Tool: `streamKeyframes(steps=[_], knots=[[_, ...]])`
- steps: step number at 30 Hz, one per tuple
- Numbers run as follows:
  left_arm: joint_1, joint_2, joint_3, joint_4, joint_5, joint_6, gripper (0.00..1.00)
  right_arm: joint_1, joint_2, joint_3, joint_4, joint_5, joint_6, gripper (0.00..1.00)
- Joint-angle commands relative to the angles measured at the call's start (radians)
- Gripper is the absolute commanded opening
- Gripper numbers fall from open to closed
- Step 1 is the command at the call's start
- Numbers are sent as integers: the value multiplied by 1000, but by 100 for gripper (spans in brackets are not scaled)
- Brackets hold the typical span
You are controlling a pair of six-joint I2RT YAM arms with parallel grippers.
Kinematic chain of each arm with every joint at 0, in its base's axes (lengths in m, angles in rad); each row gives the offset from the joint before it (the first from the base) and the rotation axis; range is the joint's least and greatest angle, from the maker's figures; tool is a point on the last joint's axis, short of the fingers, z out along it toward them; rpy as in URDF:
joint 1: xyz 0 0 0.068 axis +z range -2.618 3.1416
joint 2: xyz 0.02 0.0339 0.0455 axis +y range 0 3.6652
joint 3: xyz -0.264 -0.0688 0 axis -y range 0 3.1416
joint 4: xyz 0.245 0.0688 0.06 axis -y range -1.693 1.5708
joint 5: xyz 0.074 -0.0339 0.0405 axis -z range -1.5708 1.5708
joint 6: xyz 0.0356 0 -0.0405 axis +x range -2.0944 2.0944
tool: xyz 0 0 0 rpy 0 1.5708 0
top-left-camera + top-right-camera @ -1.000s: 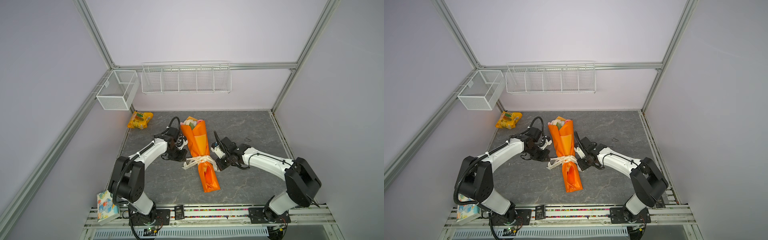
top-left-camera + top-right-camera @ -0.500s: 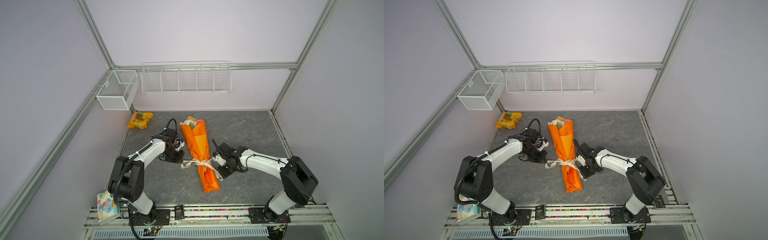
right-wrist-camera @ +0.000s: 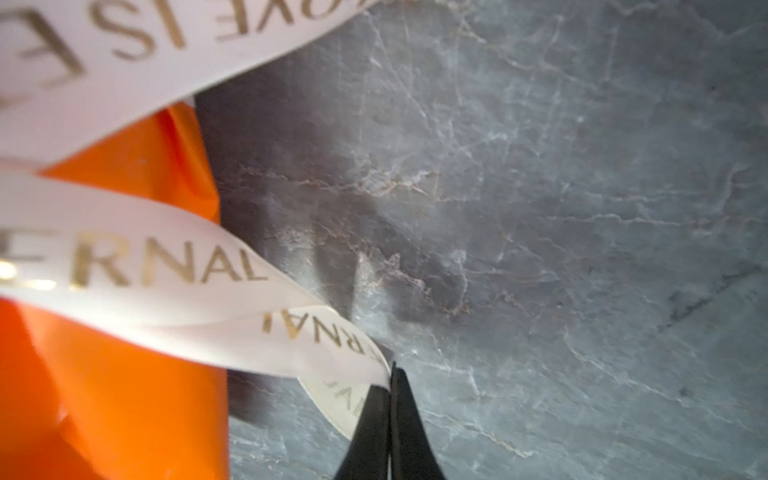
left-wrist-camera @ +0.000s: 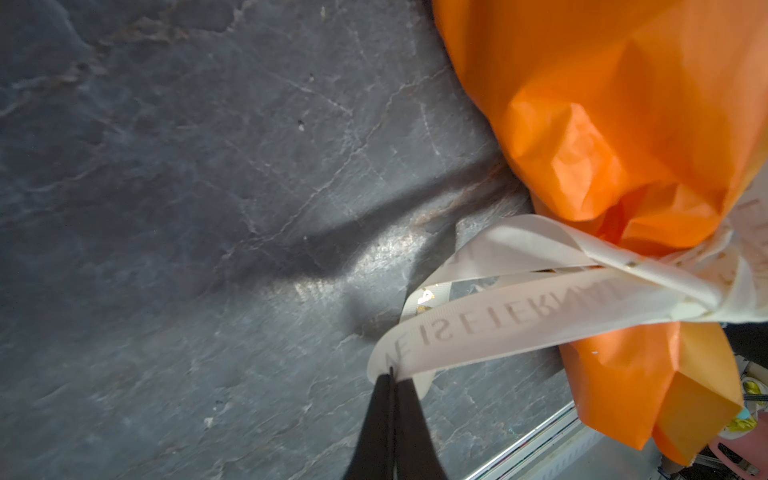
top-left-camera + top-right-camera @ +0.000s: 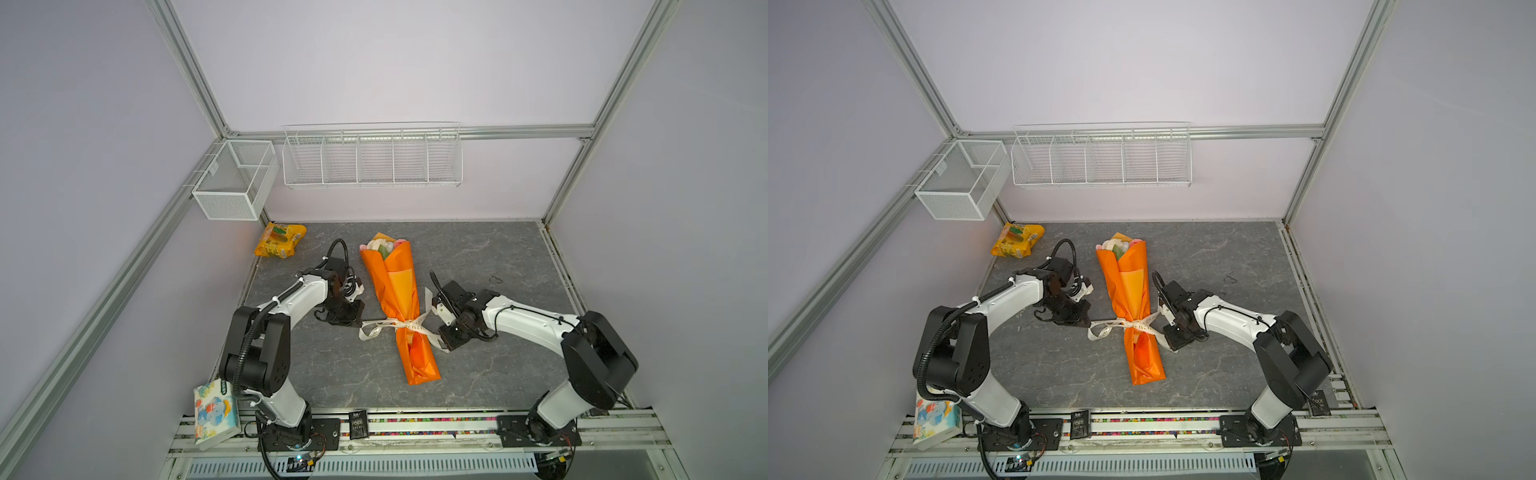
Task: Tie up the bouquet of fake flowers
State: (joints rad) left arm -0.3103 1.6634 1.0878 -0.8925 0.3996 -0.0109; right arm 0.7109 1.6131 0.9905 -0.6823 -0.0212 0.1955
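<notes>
Bouquet of fake flowers (image 5: 395,299) flat on tabletop (image 5: 498,365), between arms, blooms at far end. Left hand (image 4: 390,376) clamped on ribbon (image 4: 519,320) tail; right hand (image 3: 390,374) likewise (opposite side, gold lettering).

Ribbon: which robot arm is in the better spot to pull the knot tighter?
Neither clearly. Both grippers are shut on the ribbon. The left gripper holds a straight, taut strand; the right gripper holds one drawn out nearly straight too.

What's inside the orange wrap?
Flower heads, pink, cream and white, poke out of the orange wrap at its far open end. Past that, paper hides the rest; the ribbon cinches it.
</notes>
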Motion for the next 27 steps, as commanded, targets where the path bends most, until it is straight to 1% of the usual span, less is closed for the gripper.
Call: streamKeyframes(steps=[1, 4, 6, 7, 9, 10, 13, 15, 17, 20, 21, 24, 27], knots=[[4, 4, 11, -19, -29, 4, 0, -6, -18, 28, 4, 31, 11, 7], [4, 21, 22, -24, -23, 4, 0, -8, 8, 54, -11, 44, 13, 7], [4, 23, 33, -32, -8, 21, 0, -8, 6, 66, -6, 9, -1, 10], [4, 16, 35, -29, 1, 19, 0, -7, -6, 68, 4, -9, -1, 15], [4, 3, 34, -15, 36, 22, 0, -6, -52, 64, 37, -67, -15, 29], [4, -1, 38, -15, 47, 23, 0, -7, -79, 59, 60, -85, -15, 33], [4, -2, 46, -22, 75, 32, 0, -6, -142, 47, 134, -159, -38, 39], [4, -6, 43, -16, 86, 33, 0, 5, -154, 45, 185, -191, -59, 40], [4, -4, 47, -16, 88, 34, 0, 26, -149, 49, 223, -152, -75, 40], [4, 0, 53, -19, 84, 32, 0, 32, -115, 62, 256, -154, -112, 42], [4, 1, 55, -18, 85, 32, 0, 32, -94, 78, 250, -163, -117, 42], [4, 2, 58, -25, 82, 34, 0, 38, -34, 120, 237, -241, -115, 43], [4, 0, 56, -25, 82, 34, 0, 40, 4, 127, 250, -262, -100, 42]])
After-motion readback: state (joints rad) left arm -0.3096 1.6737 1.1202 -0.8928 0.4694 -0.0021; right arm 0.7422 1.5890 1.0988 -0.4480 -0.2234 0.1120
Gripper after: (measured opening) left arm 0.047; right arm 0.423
